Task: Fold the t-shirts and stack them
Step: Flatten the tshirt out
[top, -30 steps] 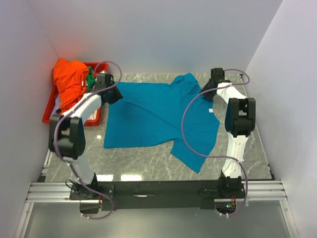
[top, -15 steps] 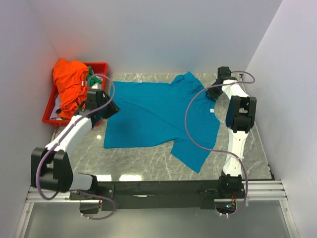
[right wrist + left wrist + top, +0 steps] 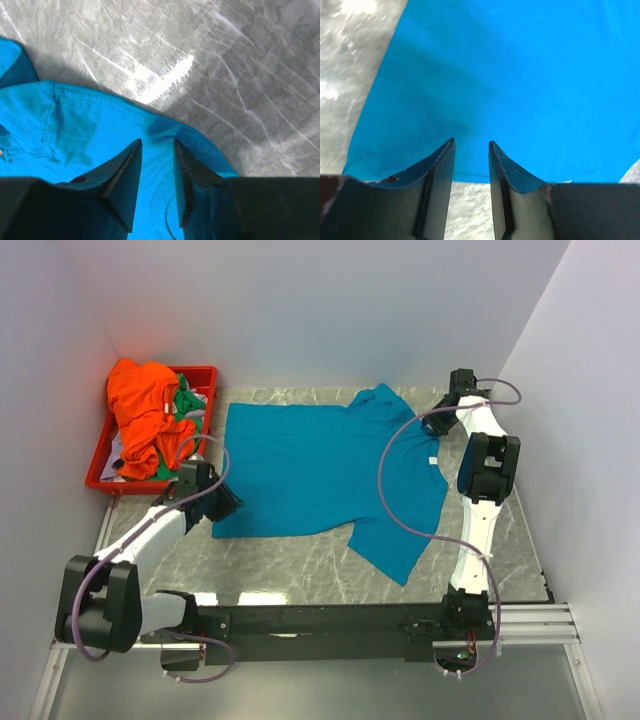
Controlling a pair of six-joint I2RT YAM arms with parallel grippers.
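Observation:
A teal-blue t-shirt [image 3: 320, 470] lies spread flat on the marble table, collar end to the right. My left gripper [image 3: 227, 502] is low at the shirt's near-left hem corner. In the left wrist view it [image 3: 471, 144] is open, its tips just over the hem [image 3: 470, 175], with nothing between them. My right gripper [image 3: 443, 405] is at the shirt's far-right edge. In its wrist view it [image 3: 157, 142] stands open above a stitched edge of the teal cloth [image 3: 90, 135]. The orange t-shirt [image 3: 143, 410] and the green t-shirt [image 3: 185, 403] are heaped in the tray.
The red tray [image 3: 198, 369] sits at the far left, against the left wall. White walls close in the table on three sides. Bare marble [image 3: 290, 560] shows along the near edge, in front of the arm bases.
My left gripper has swung from the shirt's far-left corner down to its near-left hem corner; that far corner now lies flat. My right gripper has shifted slightly farther back and right.

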